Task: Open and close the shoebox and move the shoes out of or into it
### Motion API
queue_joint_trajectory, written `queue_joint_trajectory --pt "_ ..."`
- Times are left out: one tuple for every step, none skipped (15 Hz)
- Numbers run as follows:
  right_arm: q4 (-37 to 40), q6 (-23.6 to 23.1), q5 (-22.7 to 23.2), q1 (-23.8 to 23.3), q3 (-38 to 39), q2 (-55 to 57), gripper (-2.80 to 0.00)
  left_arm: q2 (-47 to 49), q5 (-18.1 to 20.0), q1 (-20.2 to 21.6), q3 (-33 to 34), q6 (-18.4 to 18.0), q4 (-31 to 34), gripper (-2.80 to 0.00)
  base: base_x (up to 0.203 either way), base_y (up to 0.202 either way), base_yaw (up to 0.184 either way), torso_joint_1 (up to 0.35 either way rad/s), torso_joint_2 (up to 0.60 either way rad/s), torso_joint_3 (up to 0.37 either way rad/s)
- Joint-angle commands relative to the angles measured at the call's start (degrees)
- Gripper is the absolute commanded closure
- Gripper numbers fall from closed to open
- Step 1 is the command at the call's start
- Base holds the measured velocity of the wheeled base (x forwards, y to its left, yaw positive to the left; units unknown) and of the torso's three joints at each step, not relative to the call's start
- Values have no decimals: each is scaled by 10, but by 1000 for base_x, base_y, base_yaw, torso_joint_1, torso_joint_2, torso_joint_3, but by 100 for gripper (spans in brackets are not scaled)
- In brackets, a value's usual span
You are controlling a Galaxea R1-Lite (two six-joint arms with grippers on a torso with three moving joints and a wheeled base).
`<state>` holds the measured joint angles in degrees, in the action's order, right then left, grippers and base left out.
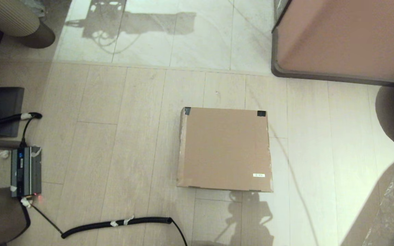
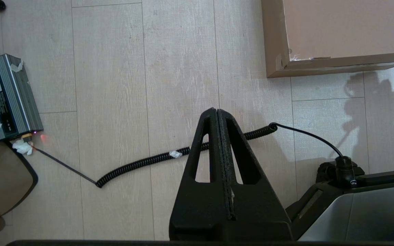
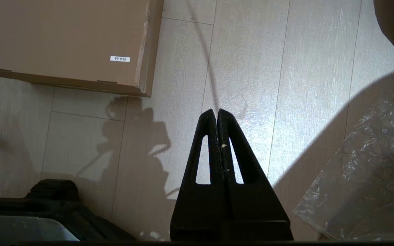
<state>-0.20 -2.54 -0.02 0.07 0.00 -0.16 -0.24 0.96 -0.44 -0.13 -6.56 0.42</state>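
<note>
I've got the shoebox (image 1: 225,149) sitting flat on the floor (image 1: 125,136), roughly centre of the head view, lid fully down. Black tape on the two far lid corners, small white label (image 1: 259,175) near the near-right corner. No shoes visible anywhere.

Left claw (image 2: 217,112): tips pressed together, holding nothing, hanging above bare floor to the near-left of the box. A black coiled cable (image 2: 169,157) runs across the floor under it.

Right claw (image 3: 217,113): tips together as well, empty, above floor to the near-right of the box, well apart from it.

Grey power unit (image 1: 26,171) on the floor at far left with a red light on. Pinkish-brown cabinet (image 1: 347,37) far right. Crumpled clear plastic sheet (image 3: 364,171) on the floor near right.
</note>
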Motion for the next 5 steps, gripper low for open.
queue_joint_trajectory --pt "2 -1 0 0 0 2 0 1 0 0 0 0 0 0 0 0 0 0 0 0" --pt "5 -1 -1 0 0 2 0 1 0 0 0 1 -2 0 0 0 0 0 0 0" --pt "5 -1 0 0 1 2 0 1 0 0 0 1 -2 0 0 0 0 0 0 0" --pt "5 -4 1 0 1 2 0 1 0 0 1 1 -2 0 0 0 0 0 0 0" --pt "5 -7 1 0 0 2 0 1 0 0 1 1 -2 0 0 0 0 0 0 0"
